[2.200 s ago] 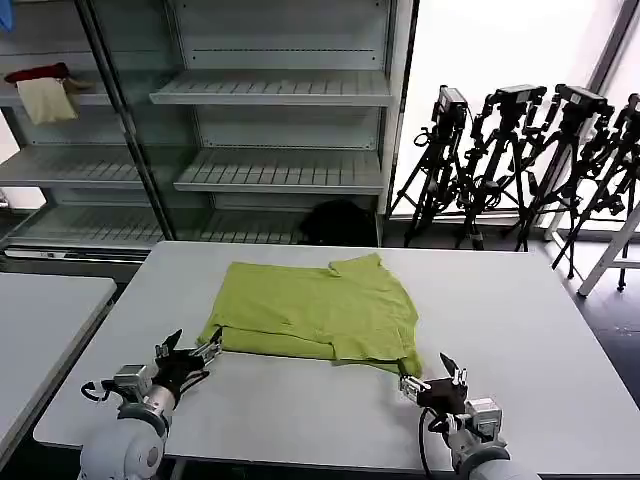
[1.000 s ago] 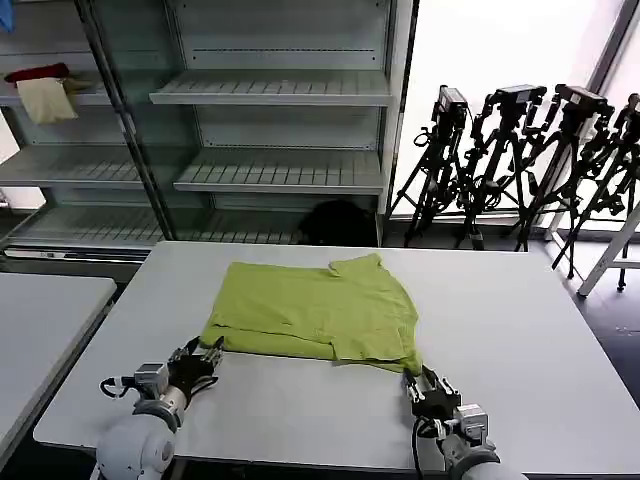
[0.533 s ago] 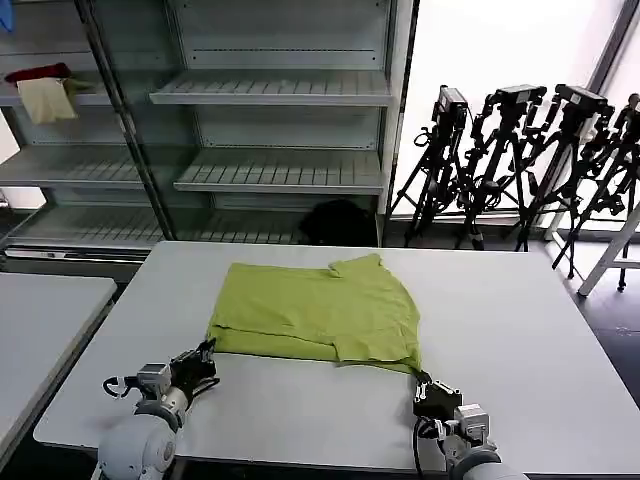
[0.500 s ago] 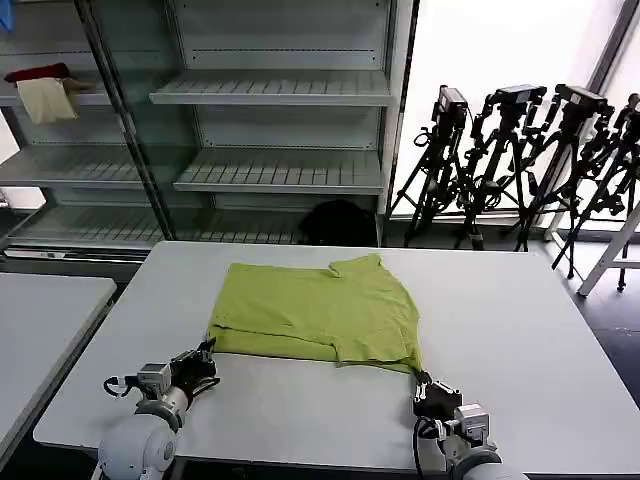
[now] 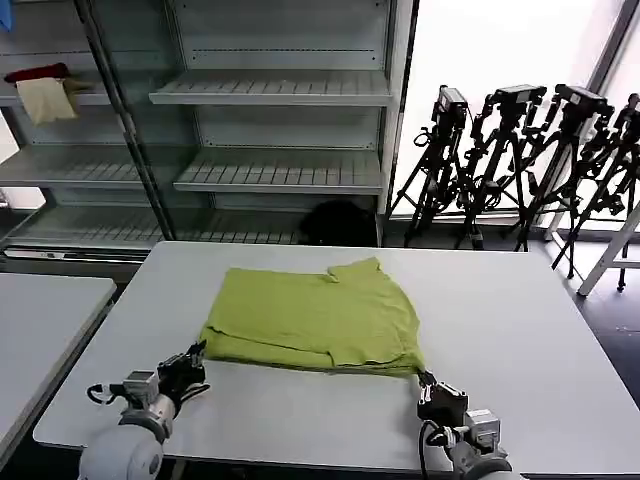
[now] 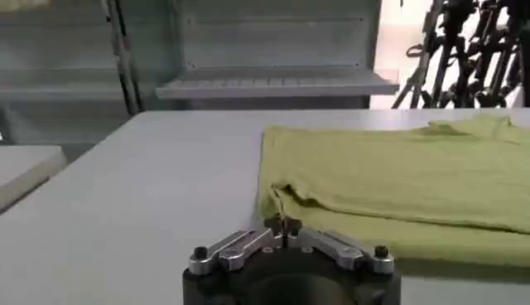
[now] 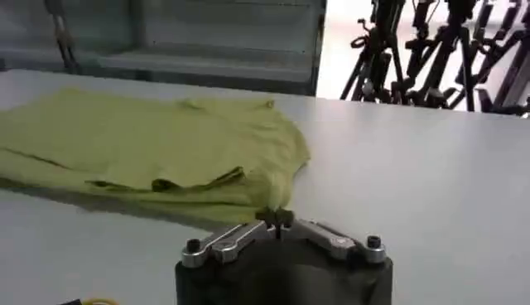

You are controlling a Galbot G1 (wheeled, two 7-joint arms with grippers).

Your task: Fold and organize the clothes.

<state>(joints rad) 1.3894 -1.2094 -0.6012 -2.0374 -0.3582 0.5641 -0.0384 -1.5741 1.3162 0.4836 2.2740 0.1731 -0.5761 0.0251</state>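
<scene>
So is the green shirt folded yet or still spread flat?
Partly folded. The T-shirt lies on the table with its near edge doubled into layers, one sleeve still sticking out at the far side.

1. Grey table (image 5: 520,320): surface directly under and ahead of both jaws.
2. Empty metal shelves (image 5: 280,90): far ahead of the jaws.
3. Black tripods (image 5: 520,150): far ahead, right of the jaws.
4. Red cloth (image 5: 38,73) and cream cloth (image 5: 46,100): on a shelf far ahead-left.

Left gripper (image 5: 187,365) and right gripper (image 5: 432,390): black jaws, silver-grey linkage bars with dark screws, rounded grey wrists, black cables.
</scene>
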